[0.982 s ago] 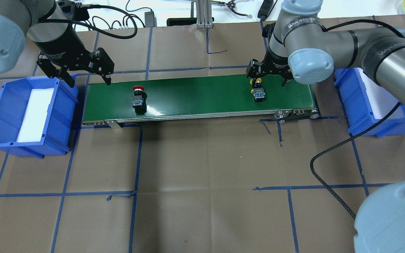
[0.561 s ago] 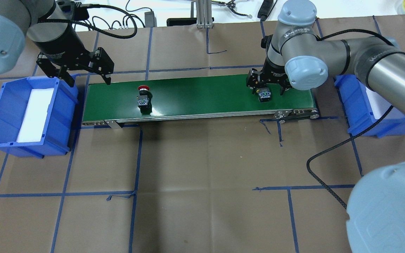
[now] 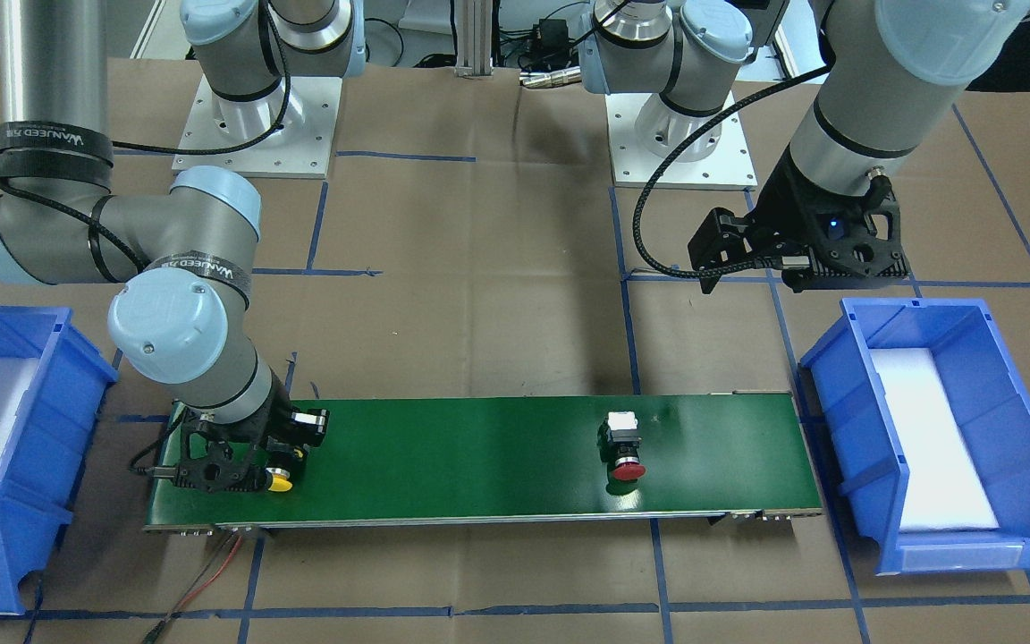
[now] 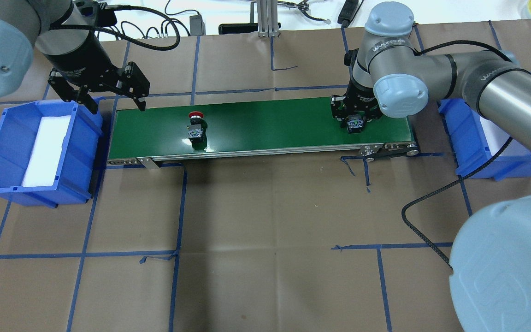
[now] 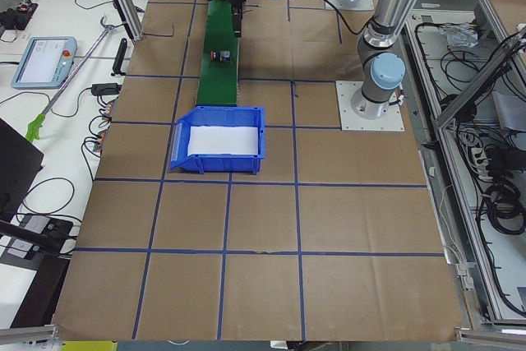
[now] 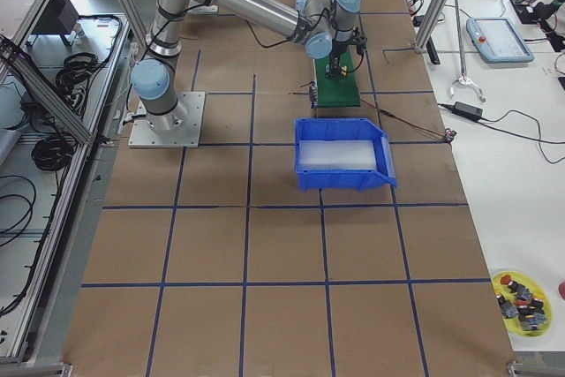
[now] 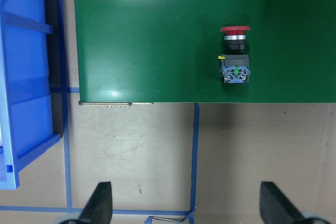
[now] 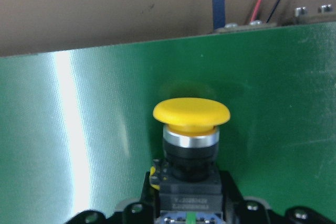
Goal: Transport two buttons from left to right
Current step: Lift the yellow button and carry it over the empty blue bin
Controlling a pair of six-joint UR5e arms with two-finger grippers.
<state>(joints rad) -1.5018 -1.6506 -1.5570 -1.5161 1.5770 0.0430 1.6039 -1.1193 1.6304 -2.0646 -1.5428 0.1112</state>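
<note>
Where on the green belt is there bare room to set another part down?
Free: belt between red button and yellow button; also between red button and left bin. Crowded: the end where the right gripper encloses the yellow button.

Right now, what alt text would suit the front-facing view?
The right gripper is closing on the yellow-capped button at the green conveyor's end. The red-capped button lies farther along, and the open left gripper hovers beside a blue bin.

Brown-papered table (image 4: pixel 265 286) w/ blue tape grid (image 4: pixel 83 254), white side benches (image 5: pixel 57 145), cable clutter (image 5: pixel 497 203).
</note>
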